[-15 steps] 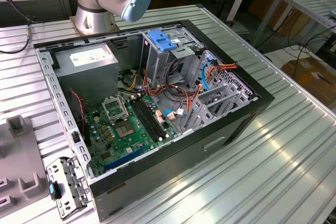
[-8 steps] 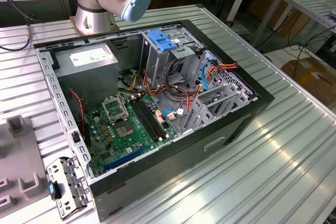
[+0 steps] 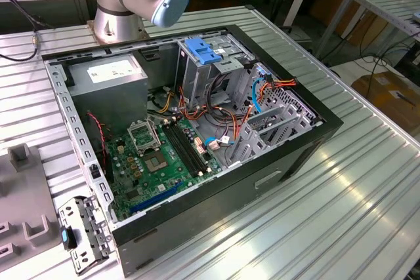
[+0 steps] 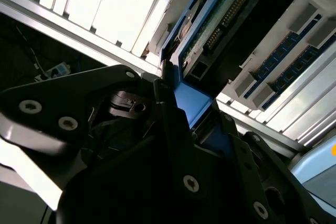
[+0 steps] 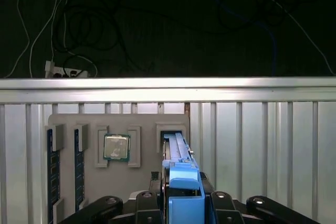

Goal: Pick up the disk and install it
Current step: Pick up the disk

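The disk stands on edge at a slot of a grey holder tray, its blue side rail facing the camera. In the second wrist view the disk shows its green circuit board and the blue rail. My gripper has its black fingers against both sides of that blue rail. In the second wrist view the gripper likewise clamps the rail. Whether the disk is lifted off the slot I cannot tell.
The tray also holds a processor chip and memory sticks. In the exterior view an open computer case lies on the ribbed metal table. Inside it are a motherboard, a grey power supply box and a drive cage with a blue latch plate.
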